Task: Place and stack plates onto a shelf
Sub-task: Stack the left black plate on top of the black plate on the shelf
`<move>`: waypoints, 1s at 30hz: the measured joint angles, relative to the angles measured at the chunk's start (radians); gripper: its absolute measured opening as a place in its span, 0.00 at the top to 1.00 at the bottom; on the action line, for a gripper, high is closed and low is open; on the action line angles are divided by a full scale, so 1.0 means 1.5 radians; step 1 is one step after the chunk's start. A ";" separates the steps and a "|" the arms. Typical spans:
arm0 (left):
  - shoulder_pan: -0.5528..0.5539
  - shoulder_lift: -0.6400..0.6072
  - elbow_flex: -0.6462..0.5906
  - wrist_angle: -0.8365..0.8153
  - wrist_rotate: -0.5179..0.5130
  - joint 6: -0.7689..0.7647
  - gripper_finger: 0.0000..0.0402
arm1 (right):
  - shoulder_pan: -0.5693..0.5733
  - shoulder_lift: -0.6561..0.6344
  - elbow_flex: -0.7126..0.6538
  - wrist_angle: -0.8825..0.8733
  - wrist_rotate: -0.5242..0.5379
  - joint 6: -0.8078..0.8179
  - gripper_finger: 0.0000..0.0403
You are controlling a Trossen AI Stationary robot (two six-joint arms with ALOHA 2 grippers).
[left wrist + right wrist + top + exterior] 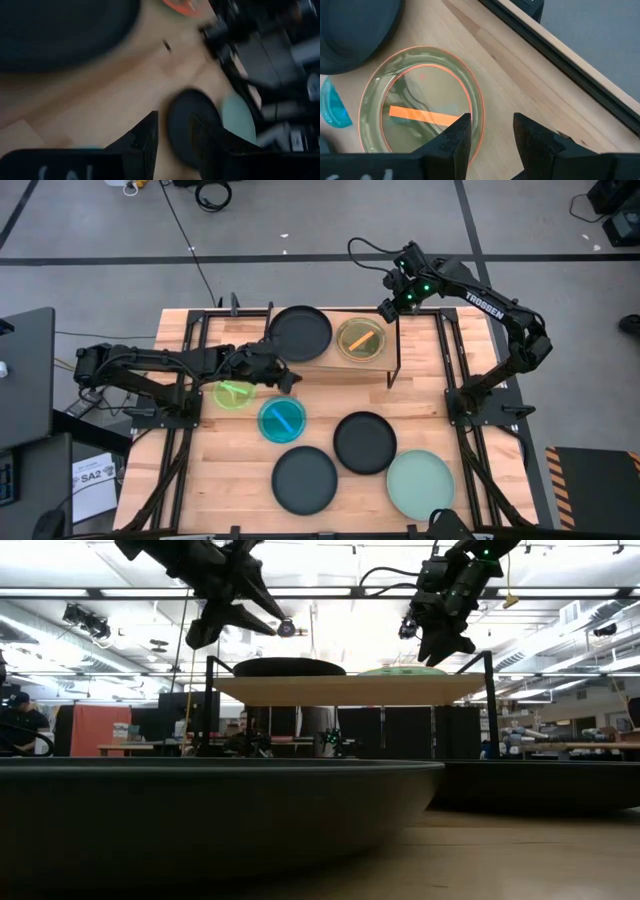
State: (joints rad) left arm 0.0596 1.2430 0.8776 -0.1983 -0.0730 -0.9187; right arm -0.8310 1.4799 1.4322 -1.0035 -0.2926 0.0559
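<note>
On the shelf (pixel 395 352) you have two plates: black plate (pixel 299 332), clear plate with an orange strip (pixel 360 338). Five wait on the table below it. Right gripper (pixel 386 311), beside the plate with the orange strip: jaws apart, empty. Left gripper (pixel 290 379), at the shelf's front: jaws apart, empty.

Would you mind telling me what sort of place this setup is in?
Probably a robotics lab or workshop: a wooden table on a grey floor with marked lines, cables lying loose, and, in the low view, strip-lit ceiling over distant workbenches.
</note>
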 joint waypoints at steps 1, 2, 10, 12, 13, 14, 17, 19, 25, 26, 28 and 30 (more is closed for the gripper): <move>-0.008 0.000 0.000 -0.001 0.011 0.015 0.72 | 0.000 0.000 0.000 0.000 0.003 0.000 0.62; -0.018 0.000 0.000 -0.003 0.022 0.029 0.72 | 0.000 0.000 0.000 0.000 0.005 0.000 0.62; -0.103 0.000 0.000 -0.068 0.035 0.069 0.72 | 0.000 0.000 0.000 0.000 0.005 0.000 0.62; -0.123 0.000 0.000 -0.086 0.035 0.069 0.72 | 0.000 0.000 0.000 0.000 0.005 0.000 0.62; -0.133 0.000 0.000 -0.093 0.034 0.063 0.72 | 0.000 0.000 0.000 0.000 0.005 0.000 0.62; -0.144 0.000 0.000 -0.099 0.034 0.058 0.72 | 0.000 0.000 0.000 0.000 0.005 0.000 0.62; -0.179 0.000 0.000 -0.108 0.035 0.017 0.72 | 0.000 0.000 0.000 0.000 0.004 0.000 0.62; -0.203 0.000 0.000 -0.117 0.033 -0.024 0.72 | 0.000 0.000 0.000 0.000 0.004 0.000 0.62; -0.281 0.000 0.000 -0.134 0.005 -0.156 0.72 | 0.000 0.000 0.000 0.000 0.004 0.000 0.62; -0.295 0.000 0.000 -0.136 -0.003 -0.177 0.72 | 0.000 0.000 0.000 0.000 0.004 0.000 0.62; -0.320 0.001 0.000 -0.138 -0.024 -0.215 0.72 | 0.000 0.000 0.000 0.000 0.004 0.000 0.62; -0.343 0.008 0.000 -0.139 -0.047 -0.252 0.72 | 0.000 0.000 0.000 0.000 0.005 0.000 0.62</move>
State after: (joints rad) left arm -0.4551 1.2544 0.8776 -0.4062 -0.1434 -1.2969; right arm -0.8310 1.4803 1.4322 -1.0035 -0.2852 0.0563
